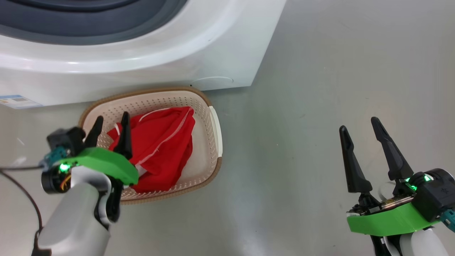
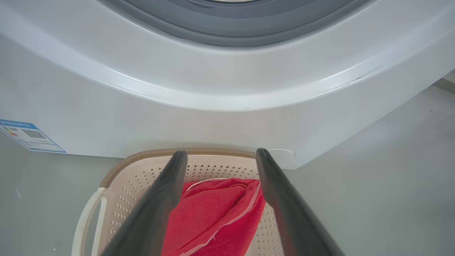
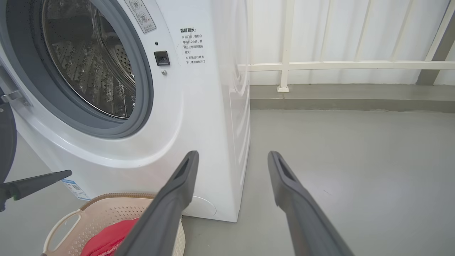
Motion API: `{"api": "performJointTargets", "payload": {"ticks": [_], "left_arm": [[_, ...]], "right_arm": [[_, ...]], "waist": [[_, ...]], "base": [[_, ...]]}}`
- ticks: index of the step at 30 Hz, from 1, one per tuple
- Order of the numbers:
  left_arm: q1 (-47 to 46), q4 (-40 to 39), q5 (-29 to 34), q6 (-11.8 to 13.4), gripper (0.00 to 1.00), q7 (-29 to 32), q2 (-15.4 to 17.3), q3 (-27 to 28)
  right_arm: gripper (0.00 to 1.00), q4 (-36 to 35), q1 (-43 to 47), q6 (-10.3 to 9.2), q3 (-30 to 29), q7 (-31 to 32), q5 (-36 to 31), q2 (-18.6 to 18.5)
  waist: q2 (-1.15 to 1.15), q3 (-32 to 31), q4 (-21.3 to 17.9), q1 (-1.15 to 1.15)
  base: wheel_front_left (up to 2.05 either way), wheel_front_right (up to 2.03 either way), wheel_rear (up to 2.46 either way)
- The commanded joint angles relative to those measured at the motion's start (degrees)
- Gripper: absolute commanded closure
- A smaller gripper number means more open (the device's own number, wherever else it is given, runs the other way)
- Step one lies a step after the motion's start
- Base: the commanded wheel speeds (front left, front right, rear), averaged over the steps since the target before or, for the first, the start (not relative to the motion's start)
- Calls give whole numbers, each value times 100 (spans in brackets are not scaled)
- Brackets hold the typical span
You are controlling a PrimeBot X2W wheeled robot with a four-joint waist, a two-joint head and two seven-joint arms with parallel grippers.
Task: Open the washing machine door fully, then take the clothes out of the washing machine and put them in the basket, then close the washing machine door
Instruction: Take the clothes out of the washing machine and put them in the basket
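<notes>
The left gripper is hovering over the basket, fingers wide and empty — the red clothes are lying inside it. The right gripper, equally wide, is hanging well right of the basket. Just behind the basket the washer is standing.

clothes in basket, basket on floor before washing machine

Green wrist covers, black tool fingers, grey forearms
</notes>
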Motion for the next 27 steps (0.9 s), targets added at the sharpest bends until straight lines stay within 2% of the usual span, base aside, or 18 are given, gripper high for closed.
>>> {"api": "performJointTargets", "payload": {"ticks": [1,4,17,27], "left_arm": [[303,-439,14,89,0,-61,199,332],[535,-813,84,179,0,-61,221,418],[2027,-3239,291,892,0,-3,379,593],[2829,-4373,518,1159,0,-46,471,758]], "right_arm": [[0,-110,24,28,91,-36,-21,-67],[0,-102,45,28,74,-36,-29,-67],[0,-65,226,28,11,-36,-83,-67],[0,13,401,28,-62,-36,-104,-67]], "waist": [[0,-111,67,0],[0,-183,90,0],[0,-698,258,0],[0,-1128,346,0]], "base": [[0,0,0],[0,0,0],[0,0,0],[0,0,0]]}}
